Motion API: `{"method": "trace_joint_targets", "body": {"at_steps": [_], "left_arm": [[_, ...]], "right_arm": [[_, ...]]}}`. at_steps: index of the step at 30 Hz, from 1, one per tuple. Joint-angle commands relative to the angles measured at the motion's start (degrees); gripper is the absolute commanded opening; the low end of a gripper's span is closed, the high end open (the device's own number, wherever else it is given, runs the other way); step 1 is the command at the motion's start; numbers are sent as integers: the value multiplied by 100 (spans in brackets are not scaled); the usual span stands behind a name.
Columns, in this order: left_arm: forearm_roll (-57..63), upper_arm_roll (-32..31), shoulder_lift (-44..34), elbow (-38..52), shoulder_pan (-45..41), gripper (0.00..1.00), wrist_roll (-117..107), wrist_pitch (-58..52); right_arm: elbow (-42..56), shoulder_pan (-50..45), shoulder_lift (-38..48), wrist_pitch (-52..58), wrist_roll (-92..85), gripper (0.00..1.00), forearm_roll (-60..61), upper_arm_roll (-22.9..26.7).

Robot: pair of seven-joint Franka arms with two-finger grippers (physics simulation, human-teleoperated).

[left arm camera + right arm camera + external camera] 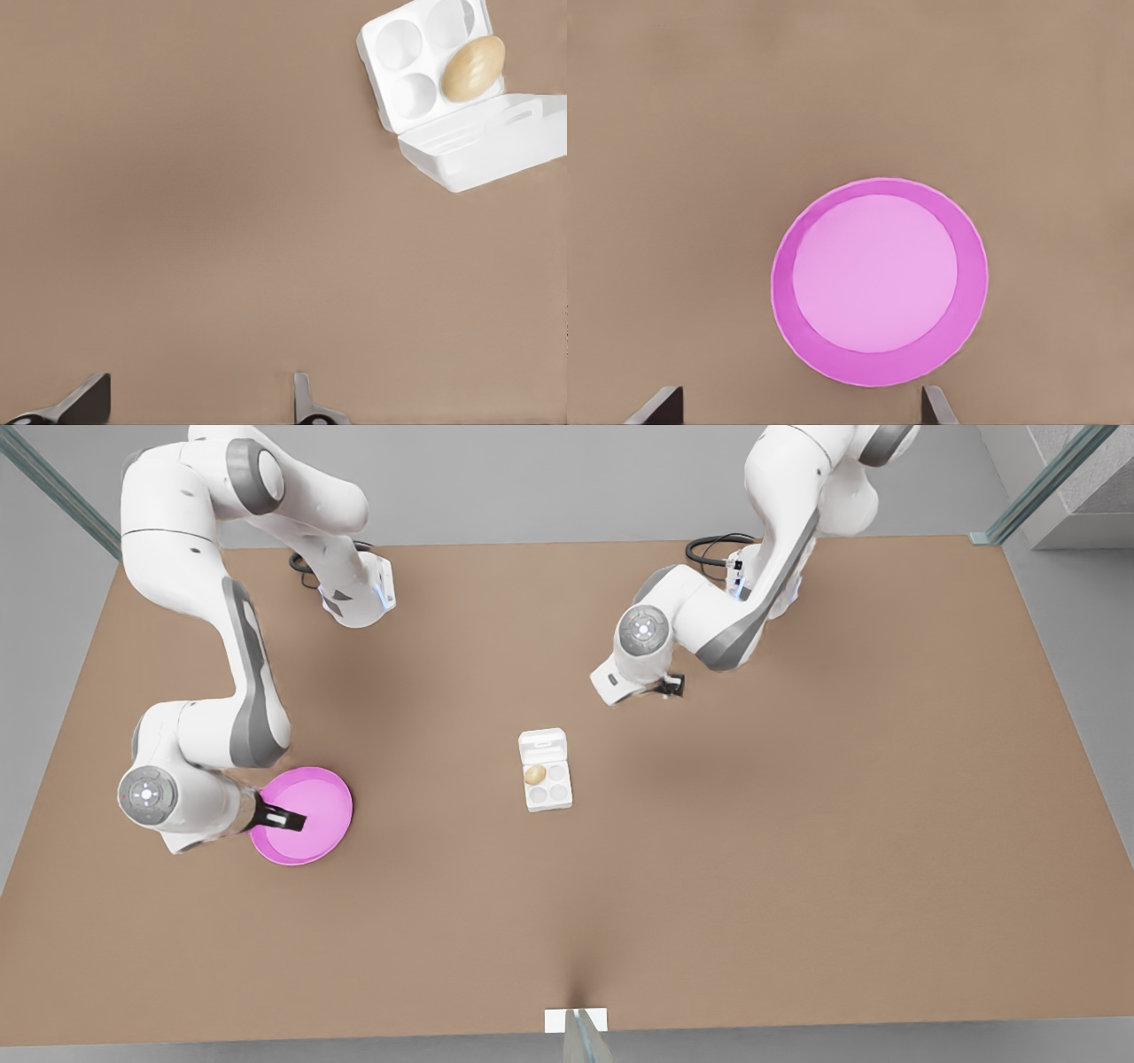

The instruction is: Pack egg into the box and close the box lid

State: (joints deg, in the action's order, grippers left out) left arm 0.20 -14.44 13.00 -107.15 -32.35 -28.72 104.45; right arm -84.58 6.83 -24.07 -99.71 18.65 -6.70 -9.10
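The egg (534, 774) already sits in the upper-left cup of the box (547, 784) at the middle of the front view, so what remains, as I judge it, is folding the lid (542, 743) over. The lid stands open off the box's upper short edge.

The left gripper (671, 685) hangs right of and above the box in the front view, well apart from it, fingers spread; its wrist view has the box in the upper right corner. The right gripper (282, 817) waits over the pink plate (330, 812) at lower left, fingers also spread.

To close it well, the left gripper should come in behind the lid's far face and push it over its hinge toward the cups, low and slowly, so the light box does not slide and the egg stays seated.

The table (797, 824) lies bare all around the box, every edge far off, leaving free room for the approach.
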Motion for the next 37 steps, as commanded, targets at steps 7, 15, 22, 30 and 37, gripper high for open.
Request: {"method": "trace_joint_targets", "body": {"at_steps": [7, 15, 22, 30, 37], "left_arm": [[279, 38, 1240, 327, -632, 100, -3245, 2317], [463, 143, 2154, 1039, -606, 100, -3227, 2668], [762, 223, 2233, 1337, -88, 100, -3043, 2607], [402, 126, 1196, 3183, 2566, 100, -20, -1823], [-451, 1137, -52, 1962, 2751, 100, 1932, -1348]], "right_arm": [[-278, -358, 1678, 1103, -2858, 100, 345, 400], [-32, -146, 1405, 1103, -2814, 100, 274, 453], [-49, -23, 1370, 1138, -2806, 100, 265, 462], [-23, -32, 1185, 874, -2779, 100, 274, 453], [-23, -15, 1185, 874, -2770, 100, 318, 453]]}}
